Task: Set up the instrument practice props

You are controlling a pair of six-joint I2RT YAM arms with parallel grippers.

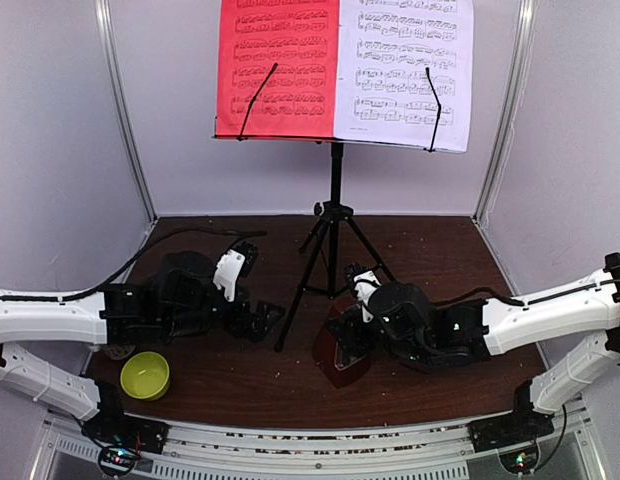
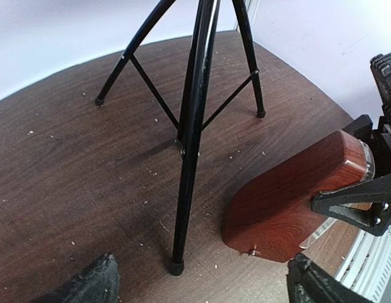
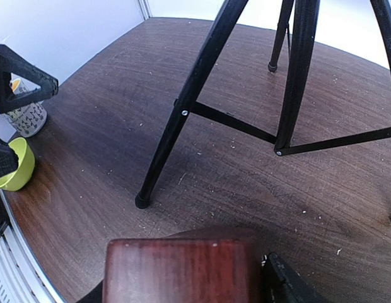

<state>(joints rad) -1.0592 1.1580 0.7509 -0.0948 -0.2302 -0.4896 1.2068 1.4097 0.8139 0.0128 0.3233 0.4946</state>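
The black tripod music stand [image 1: 335, 225] stands at the middle back, with the red sheet [image 1: 278, 65] and the white sheet [image 1: 405, 70] on its desk under two clip arms. My right gripper [image 1: 352, 335] is shut on the dark-red metronome [image 1: 340, 352], which sits low at the table just right of the stand's near leg and looks tilted. It fills the bottom of the right wrist view [image 3: 183, 271] and shows in the left wrist view [image 2: 290, 202]. My left gripper [image 1: 265, 320] is open and empty, left of that leg [image 2: 183, 208].
A lime-green bowl [image 1: 146, 375] sits near the front left, beside my left arm. A patterned mug [image 3: 25, 113] stands just behind the bowl [image 3: 12, 165]. White walls close the back and sides. The table's front rail [image 1: 310, 440] runs along the near edge.
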